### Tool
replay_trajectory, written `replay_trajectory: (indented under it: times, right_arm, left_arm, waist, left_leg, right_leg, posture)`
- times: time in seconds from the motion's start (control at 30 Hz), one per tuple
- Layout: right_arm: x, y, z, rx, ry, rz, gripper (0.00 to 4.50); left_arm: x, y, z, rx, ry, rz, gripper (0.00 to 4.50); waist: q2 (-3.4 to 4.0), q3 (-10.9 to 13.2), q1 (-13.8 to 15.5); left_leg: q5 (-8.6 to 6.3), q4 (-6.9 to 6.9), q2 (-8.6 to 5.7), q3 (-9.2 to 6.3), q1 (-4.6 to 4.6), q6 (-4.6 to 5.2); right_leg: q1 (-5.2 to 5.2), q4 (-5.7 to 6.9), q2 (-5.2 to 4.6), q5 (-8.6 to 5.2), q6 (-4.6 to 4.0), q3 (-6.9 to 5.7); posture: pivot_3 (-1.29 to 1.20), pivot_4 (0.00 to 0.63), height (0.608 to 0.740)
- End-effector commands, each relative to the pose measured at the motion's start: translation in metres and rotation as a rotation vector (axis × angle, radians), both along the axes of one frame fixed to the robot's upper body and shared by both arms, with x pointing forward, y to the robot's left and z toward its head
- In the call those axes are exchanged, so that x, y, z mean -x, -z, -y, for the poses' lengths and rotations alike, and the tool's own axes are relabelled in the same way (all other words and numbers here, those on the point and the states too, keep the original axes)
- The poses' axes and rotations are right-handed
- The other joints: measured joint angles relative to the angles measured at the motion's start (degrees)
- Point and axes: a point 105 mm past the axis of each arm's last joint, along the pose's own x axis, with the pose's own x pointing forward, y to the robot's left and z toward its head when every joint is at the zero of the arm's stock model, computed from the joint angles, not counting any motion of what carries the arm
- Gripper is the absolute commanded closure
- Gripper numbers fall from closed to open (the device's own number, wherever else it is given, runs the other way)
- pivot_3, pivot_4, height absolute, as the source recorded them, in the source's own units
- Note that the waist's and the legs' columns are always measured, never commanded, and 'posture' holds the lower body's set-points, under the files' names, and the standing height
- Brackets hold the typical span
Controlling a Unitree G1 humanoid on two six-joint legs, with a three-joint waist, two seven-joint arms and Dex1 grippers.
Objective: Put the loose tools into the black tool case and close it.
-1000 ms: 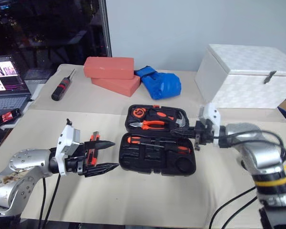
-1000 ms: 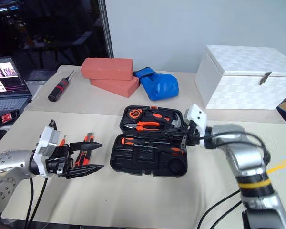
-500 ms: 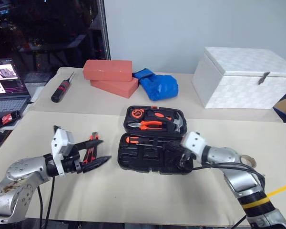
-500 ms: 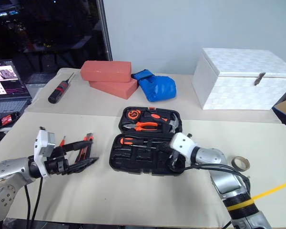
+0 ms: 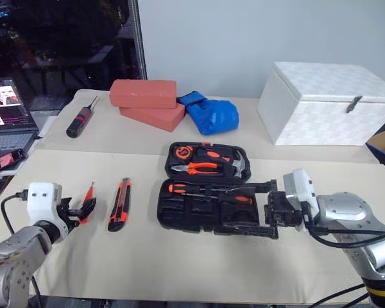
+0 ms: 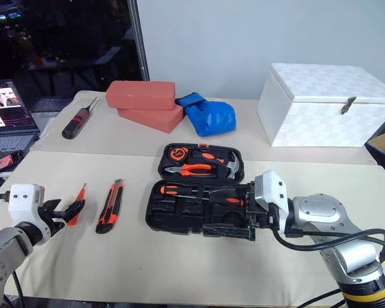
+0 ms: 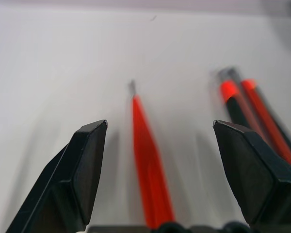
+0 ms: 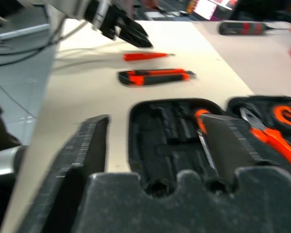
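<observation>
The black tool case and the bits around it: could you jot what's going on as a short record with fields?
case: black tool case lies open on the table
inside: two screwdrivers, plus pliers, hammer, tape measure
still loose: utility knife, slim orange driver, both left of the case
left end effector: open, astride the slim orange driver
right end effector: open, over the case's right end
</observation>
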Motion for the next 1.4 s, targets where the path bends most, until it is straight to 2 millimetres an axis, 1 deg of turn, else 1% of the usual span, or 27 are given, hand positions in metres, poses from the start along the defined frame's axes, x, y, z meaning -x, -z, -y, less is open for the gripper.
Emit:
replay_trajectory:
  times: [0.03, 0.07, 0.13, 0.17, 0.23, 0.3, 0.33, 0.4, 0.43, 0.5, 0.53, 0.6, 0.63, 0.77, 0.83, 0.9, 0.93, 1.03, 1.13, 1.23, 1.4]
  right_arm:
    - [-0.001, -0.015, 0.004, -0.003, 0.002, 0.09, 0.0]
    - [-0.002, -0.015, 0.004, 0.001, 0.003, 0.096, 0.0]
    - [-0.003, -0.016, 0.004, 0.004, 0.005, 0.108, 0.0]
    - [-0.004, -0.017, 0.003, 0.003, 0.006, 0.115, 0.0]
    - [-0.004, -0.019, 0.002, -0.008, 0.011, 0.122, 0.0]
    - [-0.004, -0.018, 0.004, -0.014, 0.023, 0.126, 0.0]
    - [-0.003, -0.018, 0.005, -0.026, 0.037, 0.128, 0.0]
    - [-0.002, -0.02, 0.007, -0.056, 0.066, 0.121, 0.0]
    - [-0.001, -0.02, 0.009, -0.06, 0.077, 0.121, 0.0]
    - [0.004, -0.018, 0.016, -0.053, 0.116, 0.116, 0.0]
    - [0.005, -0.017, 0.019, -0.048, 0.132, 0.114, 0.0]
    - [0.011, -0.014, 0.029, -0.021, 0.188, 0.109, 0.0]
    - [0.014, -0.013, 0.033, -0.012, 0.208, 0.106, 0.0]
    - [0.026, -0.014, 0.054, 0.023, 0.342, 0.103, 0.0]
    - [0.032, -0.013, 0.061, 0.048, 0.378, 0.095, 0.0]
    - [0.038, -0.011, 0.066, 0.075, 0.413, 0.09, 0.0]
    - [0.04, -0.011, 0.067, 0.081, 0.426, 0.088, 0.0]
    - [0.044, -0.01, 0.069, 0.094, 0.457, 0.087, 0.0]
    - [0.046, -0.009, 0.071, 0.103, 0.478, 0.087, 0.0]
    - [0.047, -0.008, 0.072, 0.103, 0.493, 0.085, 0.0]
    - [0.05, -0.007, 0.071, 0.103, 0.503, 0.084, 0.0]
  left_arm:
    - [0.004, 0.013, 0.002, -0.004, -0.041, -0.056, 1.27]
    - [0.004, 0.015, 0.0, -0.003, -0.055, -0.057, 1.41]
    - [0.003, 0.019, -0.002, 0.005, -0.064, -0.061, 2.26]
    - [0.002, 0.02, -0.002, 0.012, -0.061, -0.057, 2.52]
    - [-0.002, 0.019, -0.001, 0.015, -0.031, -0.03, 3.2]
    - [-0.006, 0.0, 0.003, 0.001, 0.043, 0.079, 3.55]
    - [-0.008, -0.017, 0.013, 0.02, 0.143, 0.16, 3.67]
    - [-0.004, -0.046, 0.036, 0.006, 0.386, 0.259, 3.67]
    - [-0.001, -0.053, 0.046, -0.02, 0.492, 0.267, 3.67]
    - [0.003, -0.063, 0.076, -0.076, 0.775, 0.235, 3.67]
    - [0.004, -0.064, 0.086, -0.095, 0.875, 0.217, 3.67]
    - [0.003, -0.063, 0.113, -0.153, 1.121, 0.173, 3.67]
    - [0.002, -0.062, 0.121, -0.175, 1.195, 0.155, 3.67]
    - [-0.022, -0.053, 0.16, -0.294, 1.479, 0.112, 3.67]
    - [-0.036, -0.045, 0.17, -0.357, 1.538, 0.076, 3.67]
    - [-0.049, -0.037, 0.181, -0.387, 1.571, 0.045, 3.67]
    - [-0.054, -0.034, 0.184, -0.407, 1.582, 0.026, 3.67]
    - [-0.063, -0.025, 0.189, -0.431, 1.597, -0.022, 3.67]
    - [-0.067, -0.021, 0.188, -0.468, 1.612, -0.05, 3.67]
    - [-0.069, -0.016, 0.188, -0.499, 1.613, -0.082, 3.67]
    - [-0.067, -0.013, 0.185, -0.538, 1.623, -0.11, 3.67]
  waist:
    - [0.0, 0.0, 0.0]
    - [-0.01, 0.0, 0.0]
    - [-0.01, 0.0, 0.1]
    - [0.0, 0.0, 0.1]
    - [0.0, 0.0, 0.2]
    - [0.0, 0.0, 0.3]
    - [-0.05, 0.0, 0.3]
    - [-0.29, 0.1, 0.3]
    - [-0.37, 0.1, 0.3]
    - [-0.36, 0.1, 0.5]
    - [-0.33, 0.1, 0.6]
    - [-0.11, 0.1, 1.1]
    - [-0.05, 0.2, 1.6]
    - [-0.01, 0.2, 1.8]
    - [-0.01, 0.2, 1.6]
    - [-0.03, 0.2, 1.0]
    - [-0.04, 0.2, 0.8]
    - [-0.05, 0.2, 0.1]
    - [-0.05, 0.2, -0.2]
    - [-0.05, 0.2, 0.1]
    - [-0.04, 0.2, 0.2]
  left_leg:
    - [0.0, 0.0, 0.0, 0.0, 0.0, 0.0]
    - [0.0, 0.0, 0.0, 0.0, -0.02, 0.0]
    - [-0.01, 0.0, 0.0, 0.0, -0.02, -0.01]
    - [-0.01, -0.01, 0.0, 0.0, -0.03, -0.01]
    - [-0.01, -0.01, 0.0, 0.0, -0.02, -0.02]
    - [-0.01, -0.01, -0.01, 0.0, -0.03, -0.02]
    - [-0.01, -0.01, -0.01, 0.0, -0.04, -0.02]
    - [-0.02, -0.01, 0.0, 0.0, -0.15, -0.03]
    - [-0.05, -0.01, 0.02, -0.01, -0.26, -0.09]
    - [-0.1, -0.01, 0.02, 0.01, -0.63, -0.19]
    - [0.0, 0.0, -0.01, 0.04, -0.8, -0.05]
    - [0.0, 0.0, -0.05, 0.07, -0.89, -0.06]
    - [-0.01, 0.0, -0.11, 0.07, -0.91, -0.06]
    - [-0.02, 0.02, -0.11, 0.07, -0.96, -0.08]
    - [-0.01, 0.05, -0.11, 0.03, -0.96, -0.07]
    - [-0.01, 0.07, -0.09, 0.03, -0.93, -0.06]
    - [-0.01, 0.07, -0.09, 0.02, -0.92, -0.06]
    - [0.0, 0.08, -0.09, -0.03, -0.91, -0.05]
    - [0.0, 0.08, -0.08, -0.05, -0.91, -0.06]
    - [0.0, 0.09, -0.09, -0.07, -0.9, -0.05]
    - [0.0, 0.11, -0.1, -0.07, -0.88, -0.05]
  right_leg:
    - [-0.01, 0.0, 0.0, 0.0, 0.0, 0.0]
    - [-0.02, -0.01, 0.0, 0.0, -0.01, 0.0]
    - [-0.03, -0.01, 0.01, -0.01, -0.02, -0.01]
    - [-0.04, -0.01, 0.01, -0.02, -0.03, -0.01]
    - [-0.04, -0.01, 0.0, -0.03, -0.05, -0.02]
    - [-0.04, -0.02, 0.0, -0.03, -0.05, -0.01]
    - [-0.04, -0.03, -0.01, -0.03, -0.05, -0.01]
    - [-0.13, -0.06, -0.02, -0.04, -0.08, -0.03]
    - [-0.25, -0.06, -0.02, -0.04, -0.1, -0.05]
    - [-0.62, -0.06, -0.04, -0.03, -0.13, -0.05]
    - [-0.79, -0.03, -0.07, -0.03, -0.13, -0.03]
    - [-0.81, -0.05, -0.1, -0.04, -0.1, -0.03]
    - [-0.8, -0.05, -0.12, -0.07, -0.05, -0.02]
    - [-0.74, -0.12, -0.05, -0.06, 0.03, -0.01]
    - [-0.71, -0.1, 0.0, -0.02, 0.09, -0.01]
    - [-0.69, -0.09, 0.07, 0.21, 0.44, 0.05]
    - [-0.69, -0.07, 0.09, 0.21, 0.44, 0.05]
    - [-0.69, -0.02, 0.11, 0.23, 0.47, 0.06]
    - [-0.69, 0.02, 0.12, 0.23, 0.48, 0.07]
    - [-0.69, 0.03, 0.12, 0.23, 0.49, 0.06]
    - [-0.62, 0.01, 0.1, 0.23, 0.49, 0.07]
  posture:
    - [0.0, 0.15, 0.74]
    - [0.0, 0.15, 0.74]
    - [0.0, 0.15, 0.74]
    - [0.0, 0.15, 0.74]
    - [0.0, 0.15, 0.74]
    - [0.0, 0.15, 0.74]
    - [0.0, 0.15, 0.74]
    - [0.0, 0.15, 0.74]
    - [0.0, 0.15, 0.74]
    - [0.0, 0.15, 0.74]
    - [0.0, 0.15, 0.74]
    - [0.0, 0.15, 0.74]
    - [0.0, 0.15, 0.74]
    - [0.0, 0.15, 0.74]
    - [0.0, 0.15, 0.74]
    - [0.0, 0.15, 0.74]
    - [0.0, 0.15, 0.74]
    - [0.0, 0.15, 0.74]
    - [0.0, 0.15, 0.74]
    - [0.0, 0.15, 0.74]
    - [0.0, 0.15, 0.74]
